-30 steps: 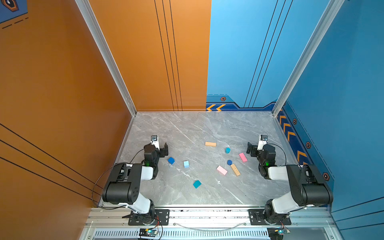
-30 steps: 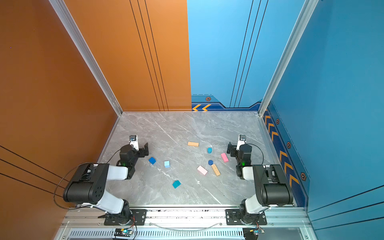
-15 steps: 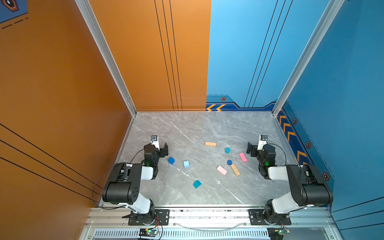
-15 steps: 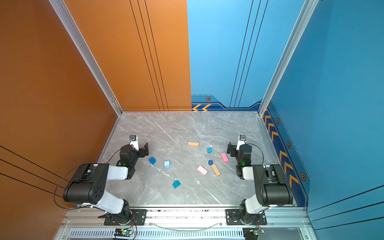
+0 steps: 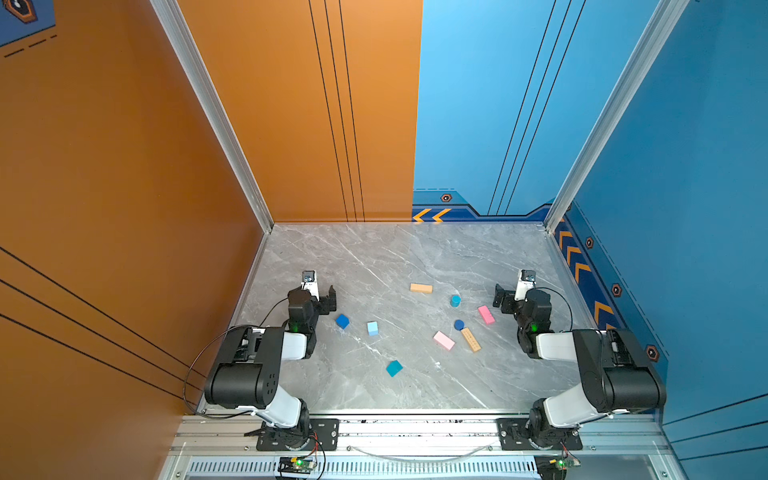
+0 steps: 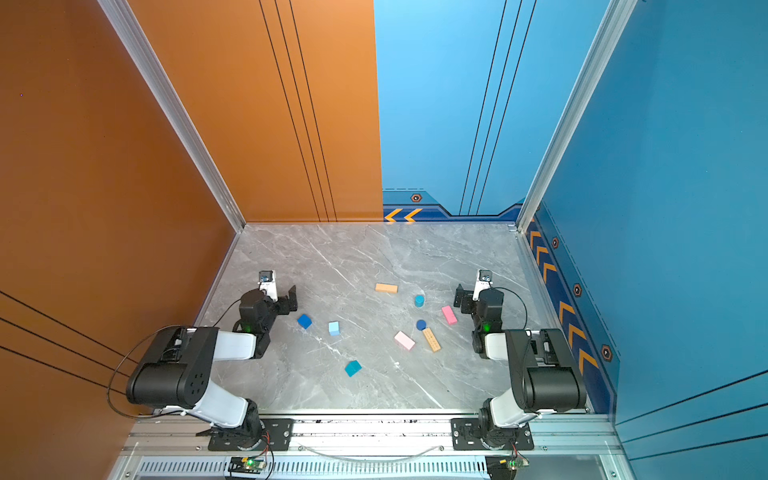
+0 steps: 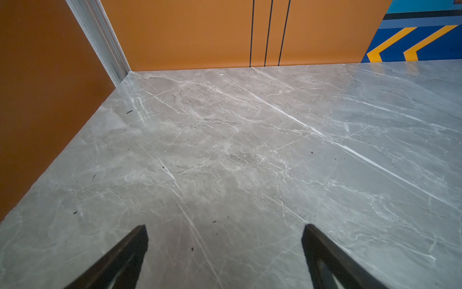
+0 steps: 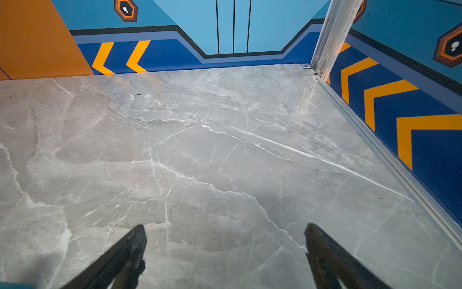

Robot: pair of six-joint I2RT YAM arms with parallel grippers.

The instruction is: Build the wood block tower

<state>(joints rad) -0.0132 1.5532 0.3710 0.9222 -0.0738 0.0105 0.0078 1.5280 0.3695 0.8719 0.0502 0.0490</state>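
Observation:
The wood blocks lie loose and apart on the grey marble floor, none stacked. Near my left gripper (image 5: pixel 323 300) sit a dark-blue cube (image 5: pixel 342 321) and a light-blue cube (image 5: pixel 372 328), with a teal cube (image 5: pixel 394 368) nearer the front. Toward my right gripper (image 5: pixel 504 300) lie a tan bar (image 5: pixel 421 287), a teal cylinder (image 5: pixel 455 300), a pink bar (image 5: pixel 486 314), a dark-blue cylinder (image 5: pixel 459 324), a second tan bar (image 5: pixel 470 339) and a second pink bar (image 5: pixel 444 340). Both wrist views show only bare floor between open fingers: left gripper (image 7: pixel 225 229), right gripper (image 8: pixel 225 228).
An orange wall (image 5: pixel 124 187) bounds the floor on the left, an orange and blue back wall (image 5: pixel 457 124) behind, and a blue wall (image 5: pixel 685 208) on the right. A metal rail (image 5: pixel 415 428) carrying both arm bases runs along the front edge.

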